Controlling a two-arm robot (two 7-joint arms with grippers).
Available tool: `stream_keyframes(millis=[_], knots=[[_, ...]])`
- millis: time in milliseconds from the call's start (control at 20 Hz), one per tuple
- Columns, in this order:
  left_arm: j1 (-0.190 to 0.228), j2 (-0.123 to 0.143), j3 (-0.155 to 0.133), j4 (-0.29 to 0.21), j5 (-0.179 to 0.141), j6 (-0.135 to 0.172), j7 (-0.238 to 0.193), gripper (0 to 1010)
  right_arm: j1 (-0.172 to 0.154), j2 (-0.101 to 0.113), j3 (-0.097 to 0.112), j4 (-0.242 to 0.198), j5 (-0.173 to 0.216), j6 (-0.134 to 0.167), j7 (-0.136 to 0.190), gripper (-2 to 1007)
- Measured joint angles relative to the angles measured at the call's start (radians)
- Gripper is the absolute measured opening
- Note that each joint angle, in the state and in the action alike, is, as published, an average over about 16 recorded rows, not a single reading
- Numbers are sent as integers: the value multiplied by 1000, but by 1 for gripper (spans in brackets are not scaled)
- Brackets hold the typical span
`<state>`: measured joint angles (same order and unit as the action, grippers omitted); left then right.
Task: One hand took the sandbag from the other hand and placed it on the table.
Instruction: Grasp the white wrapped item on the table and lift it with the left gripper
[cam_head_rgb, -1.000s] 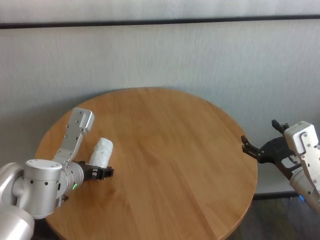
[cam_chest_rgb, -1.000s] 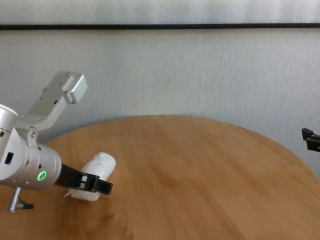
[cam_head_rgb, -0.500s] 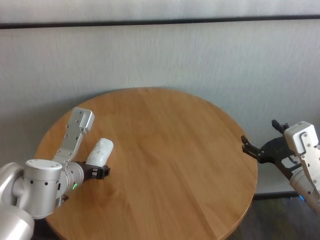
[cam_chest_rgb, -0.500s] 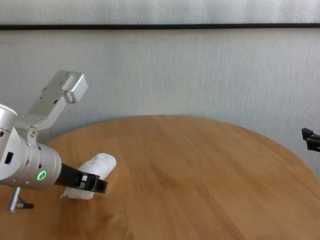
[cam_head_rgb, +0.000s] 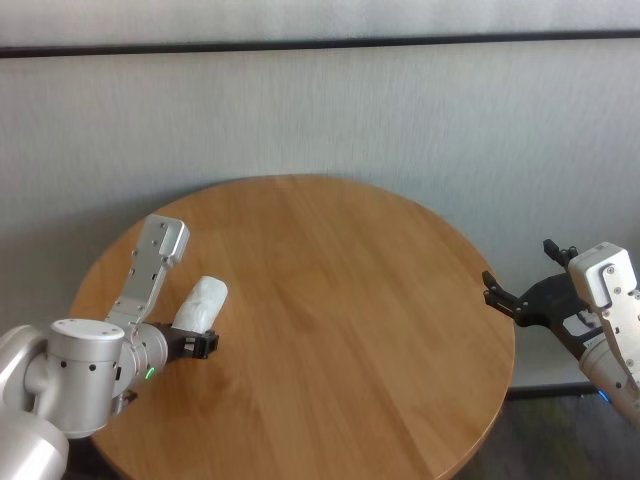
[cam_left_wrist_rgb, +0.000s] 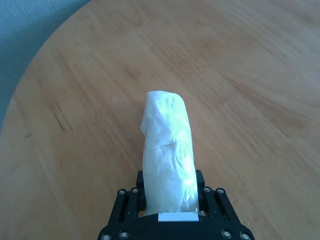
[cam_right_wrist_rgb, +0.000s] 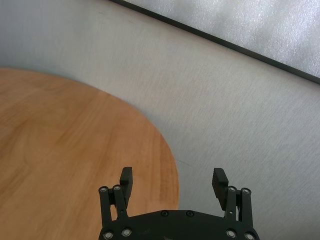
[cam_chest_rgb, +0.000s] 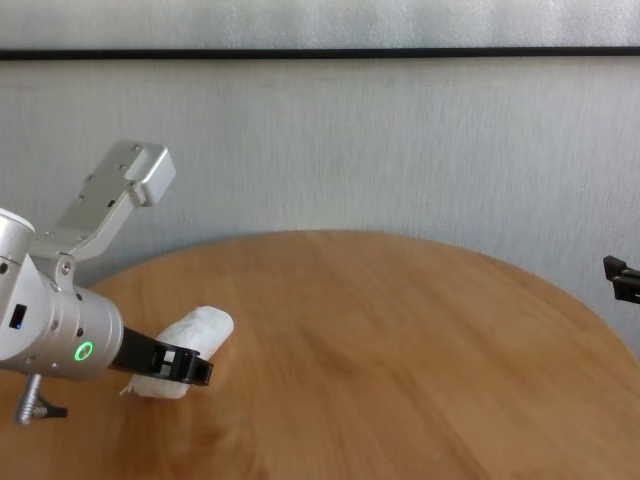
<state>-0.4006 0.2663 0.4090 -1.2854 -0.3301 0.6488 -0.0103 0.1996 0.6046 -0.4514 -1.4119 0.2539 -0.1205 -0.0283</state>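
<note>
The white sandbag lies on the left part of the round wooden table, its long side pointing away from me. My left gripper, with the silver wrist and green ring, is low over the table. Its fingers sit against both sides of the bag's near end. The left wrist view shows the sandbag filling the gap between the fingers. The chest view shows the same grip on the sandbag. My right gripper is open and empty, off the table's right edge; it also shows in the right wrist view.
A grey wall with a dark horizontal strip runs behind the table. The table's right edge curves just ahead of the right gripper. Bare wood stretches between the two arms.
The left gripper has closed on the bag's near end. The right arm has not moved.
</note>
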Motion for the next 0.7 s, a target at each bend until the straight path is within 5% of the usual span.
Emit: stream_keyframes(millis=[700], knots=[[1, 1, 0, -2, 0, -2, -4, 569, 0, 0, 0, 0, 0, 0, 0, 1003]])
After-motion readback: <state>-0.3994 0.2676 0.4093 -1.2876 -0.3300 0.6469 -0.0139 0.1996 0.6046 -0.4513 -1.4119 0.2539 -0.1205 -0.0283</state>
